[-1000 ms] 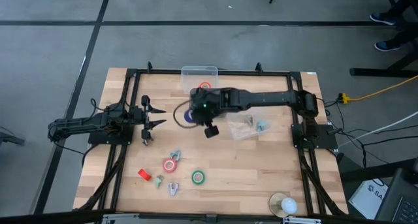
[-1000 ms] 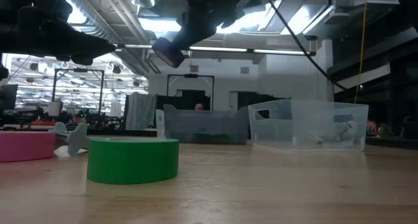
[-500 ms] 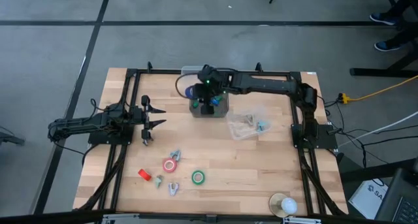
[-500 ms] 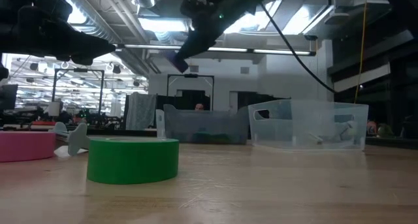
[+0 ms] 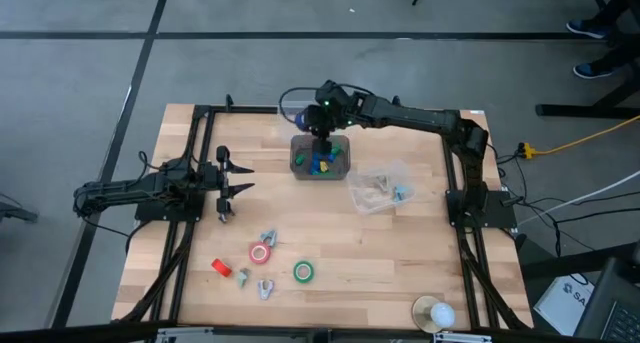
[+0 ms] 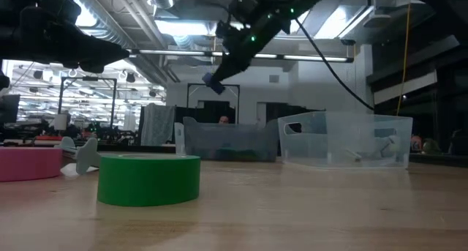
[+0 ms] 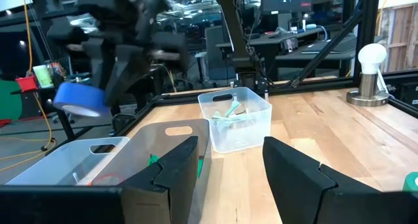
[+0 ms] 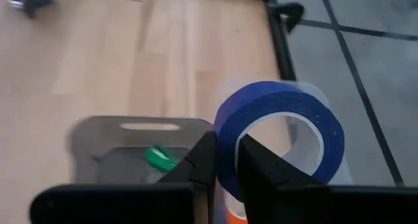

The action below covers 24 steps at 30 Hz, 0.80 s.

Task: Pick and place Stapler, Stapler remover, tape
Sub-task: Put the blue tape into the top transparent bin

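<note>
My right gripper [image 8: 225, 160] is shut on a blue tape roll [image 8: 277, 136] and hangs high over the clear bin [image 5: 305, 111] at the table's far edge; the roll [image 6: 212, 83] shows well above the table in the low view. A pink tape roll [image 5: 260, 252] and a green tape roll [image 5: 303, 272] lie flat near the front, with a small red stapler [image 5: 221, 268] and grey staple removers [image 5: 268, 240] beside them. My left gripper [image 5: 225, 183] waits open at the table's left. My right gripper pinches the wall of the blue roll [image 8: 225, 145] between its two fingers, one finger [image 8: 255, 165] in the ring's hole and one [image 8: 204, 160] outside. The fingers slant downward. The roll is lifted clear and stands out past the fingertips.
A grey bin [image 5: 320, 155] with small coloured pieces stands just nearer than the clear bin. Another clear bin [image 5: 378, 188] with items sits to its right. A white round lamp [image 5: 433, 313] stands at the front right. Black rails [image 5: 200, 133] frame the table.
My right gripper has carried the blue roll toward the table's far edge, from the near side of the grey bin across it to above the clear bin, rolling its wrist on the way. It stays shut on the roll, which stays lifted clear.
</note>
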{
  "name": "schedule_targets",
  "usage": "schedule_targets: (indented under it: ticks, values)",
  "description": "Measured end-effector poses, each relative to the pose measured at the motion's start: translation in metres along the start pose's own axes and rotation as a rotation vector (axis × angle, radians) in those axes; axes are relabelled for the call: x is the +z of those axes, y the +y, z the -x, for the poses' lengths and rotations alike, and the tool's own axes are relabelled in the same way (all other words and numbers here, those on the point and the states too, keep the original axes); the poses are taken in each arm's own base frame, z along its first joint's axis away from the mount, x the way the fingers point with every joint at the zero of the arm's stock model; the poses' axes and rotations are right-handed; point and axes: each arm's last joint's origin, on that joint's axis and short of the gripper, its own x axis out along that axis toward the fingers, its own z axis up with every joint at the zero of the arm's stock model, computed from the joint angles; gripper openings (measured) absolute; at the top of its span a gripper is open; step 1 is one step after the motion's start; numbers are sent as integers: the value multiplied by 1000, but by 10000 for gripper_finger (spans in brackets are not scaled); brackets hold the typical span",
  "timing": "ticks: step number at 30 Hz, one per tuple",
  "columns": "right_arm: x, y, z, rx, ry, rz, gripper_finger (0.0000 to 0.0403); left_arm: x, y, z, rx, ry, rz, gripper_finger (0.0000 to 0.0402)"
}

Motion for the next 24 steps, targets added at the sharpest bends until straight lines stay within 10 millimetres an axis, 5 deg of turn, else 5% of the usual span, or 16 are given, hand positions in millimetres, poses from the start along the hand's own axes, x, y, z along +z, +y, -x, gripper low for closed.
schedule_targets:
  ticks: [7, 13, 24]
  values:
    - [-33, -27, -16, -9, -9, -131, 46, 0, 0, 0, 1, -1, 0, 169]
    - [-59, -30, -28, -18, -14, -215, 57, 0, 0, 0, 0, -2, 0, 169]
    - [-65, -32, -30, -74, -2, -243, 133, 0, 0, 0, 1, -3, 0, 169]
